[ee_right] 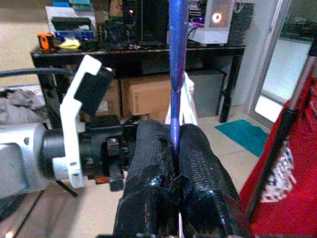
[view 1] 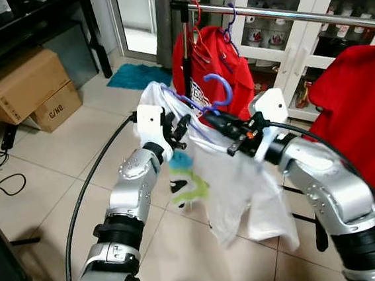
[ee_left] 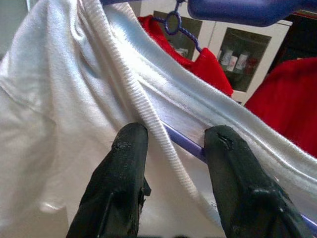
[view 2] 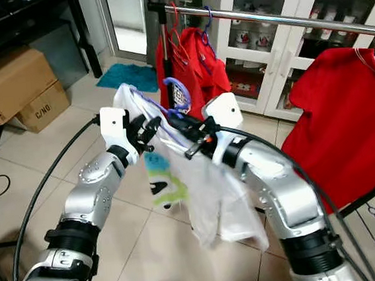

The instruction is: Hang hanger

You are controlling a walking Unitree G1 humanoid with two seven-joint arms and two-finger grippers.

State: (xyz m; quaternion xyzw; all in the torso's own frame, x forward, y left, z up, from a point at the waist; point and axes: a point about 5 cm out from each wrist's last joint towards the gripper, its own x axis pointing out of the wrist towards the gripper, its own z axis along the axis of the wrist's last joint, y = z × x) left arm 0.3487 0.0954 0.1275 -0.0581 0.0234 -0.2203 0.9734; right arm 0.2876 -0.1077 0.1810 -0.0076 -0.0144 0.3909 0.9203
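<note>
Right gripper (ee_right: 174, 148): fingers pinched tight on the purple hanger (view 1: 218, 84), hook rising just above them | Left gripper (ee_left: 173, 144): fingers spread, straddling the hanger's arm and the white shirt (view 1: 245, 188) draped below both grippers | Clothes rail (view 1: 295, 16): beyond and above, carrying red shirts (view 1: 216, 58).

The purple hanger (ee_right: 177, 74) is pinched between the two black fingers of the right gripper (ee_right: 174, 153), pressed tight together. The left gripper (ee_right: 111, 148) is seen just beyond. A red garment (ee_right: 290, 193) is seen at one side.
</note>
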